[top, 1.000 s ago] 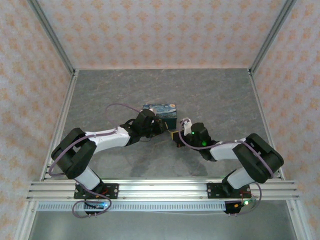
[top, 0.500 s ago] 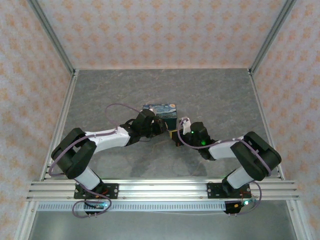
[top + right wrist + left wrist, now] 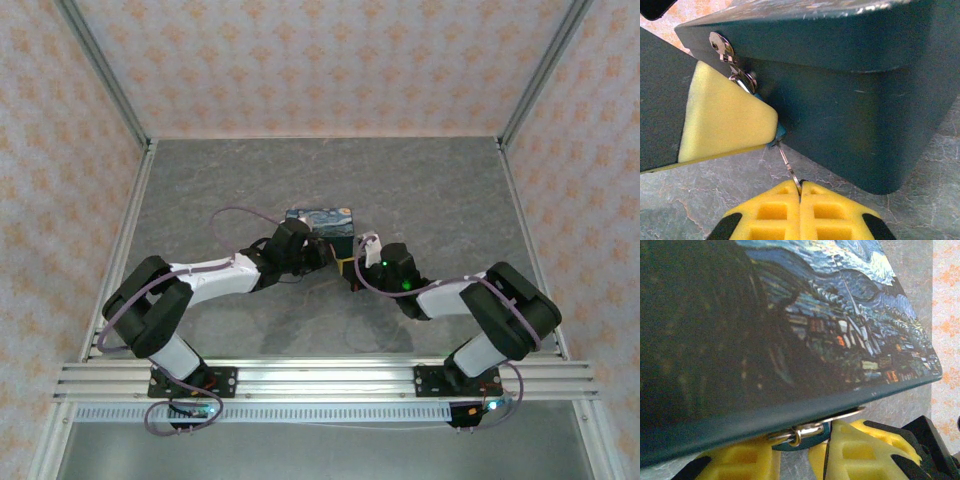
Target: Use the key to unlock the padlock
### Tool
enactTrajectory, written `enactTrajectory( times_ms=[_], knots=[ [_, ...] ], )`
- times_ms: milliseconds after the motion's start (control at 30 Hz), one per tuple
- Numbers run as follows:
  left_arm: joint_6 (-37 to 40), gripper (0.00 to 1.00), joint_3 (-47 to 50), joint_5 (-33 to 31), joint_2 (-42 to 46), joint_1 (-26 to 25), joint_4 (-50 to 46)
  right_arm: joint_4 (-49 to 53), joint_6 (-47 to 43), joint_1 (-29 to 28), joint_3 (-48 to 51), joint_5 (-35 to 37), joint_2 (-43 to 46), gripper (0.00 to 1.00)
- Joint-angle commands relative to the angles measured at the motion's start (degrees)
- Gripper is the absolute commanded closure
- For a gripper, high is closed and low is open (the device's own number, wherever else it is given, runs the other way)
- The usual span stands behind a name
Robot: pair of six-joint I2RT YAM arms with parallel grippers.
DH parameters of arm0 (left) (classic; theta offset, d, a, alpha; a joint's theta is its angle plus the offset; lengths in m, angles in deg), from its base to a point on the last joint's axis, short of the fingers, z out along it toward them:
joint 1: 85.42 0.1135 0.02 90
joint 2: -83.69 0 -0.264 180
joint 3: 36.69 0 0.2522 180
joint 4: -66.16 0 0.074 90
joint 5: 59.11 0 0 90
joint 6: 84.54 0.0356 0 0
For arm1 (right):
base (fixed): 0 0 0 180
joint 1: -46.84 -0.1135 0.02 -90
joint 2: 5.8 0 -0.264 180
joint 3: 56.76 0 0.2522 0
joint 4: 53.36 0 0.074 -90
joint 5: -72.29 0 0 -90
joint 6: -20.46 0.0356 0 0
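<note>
Right wrist view shows the right end effector (image 3: 800, 192) pinched together on the key (image 3: 788, 167), which runs toward 11 o'clock into the teal padlock (image 3: 780, 132), clamped by the left end effector (image 3: 800, 449) at the hasp (image 3: 719, 44) of the night-sky box (image 3: 855, 100).

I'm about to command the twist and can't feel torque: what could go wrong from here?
1. The right gripper pinches the thin key just at its fingertips; the key may slip or bend on twisting.
2. The left gripper clamps the small padlock beside the box; the lock could turn with the key.
</note>
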Motion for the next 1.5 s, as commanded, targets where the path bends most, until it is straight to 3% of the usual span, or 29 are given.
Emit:
enactTrajectory(
  times_ms=[0,1467],
  knots=[
    [-0.3,0.75,-1.09,0.35,2.06,0.53,0.7,-3.77,-1.09,-0.24,-1.19,-0.39,-0.37,1.0],
    [-2.17,0.76,-1.44,0.78,2.92,0.53,-0.11,-4.93,-2.75,0.63,0.94,-0.52,1.66,1.0]
  ],
)
